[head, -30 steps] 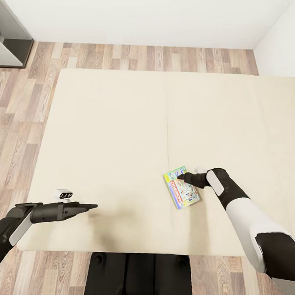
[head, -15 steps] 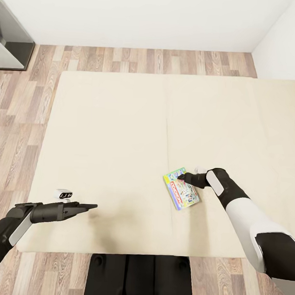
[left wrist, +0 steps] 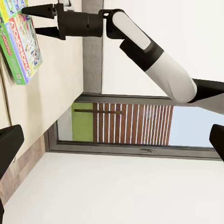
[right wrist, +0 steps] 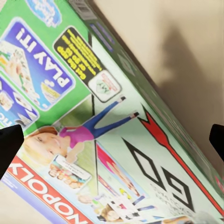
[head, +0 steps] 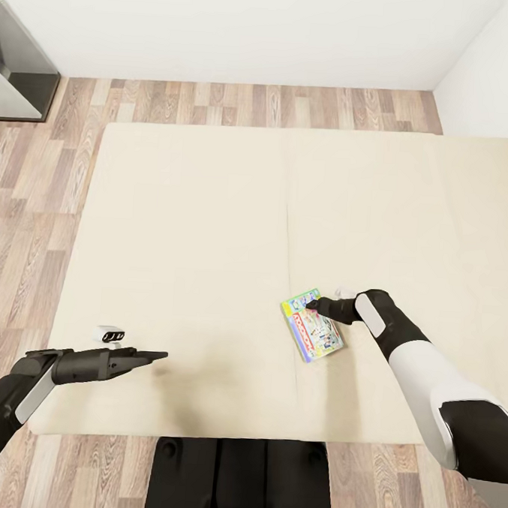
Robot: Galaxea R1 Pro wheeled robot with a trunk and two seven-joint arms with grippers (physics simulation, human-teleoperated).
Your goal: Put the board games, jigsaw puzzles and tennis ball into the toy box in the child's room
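My R gripper [head: 311, 306] hangs over the board game [head: 312, 334], fingers spread, tips above its far end, not touching it. Game lies flat on the bed [head: 210, 229], just below and in front of my R fingers [left wrist: 42, 10]. My L gripper [head: 157, 356] is well apart over the bed's near edge; its fingers are spread.

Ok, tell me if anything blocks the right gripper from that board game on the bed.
Nothing visible does. The right gripper hangs directly over the board game, fingers spread, with only open air between them. The game lies flat on the bed with bare mattress around it.
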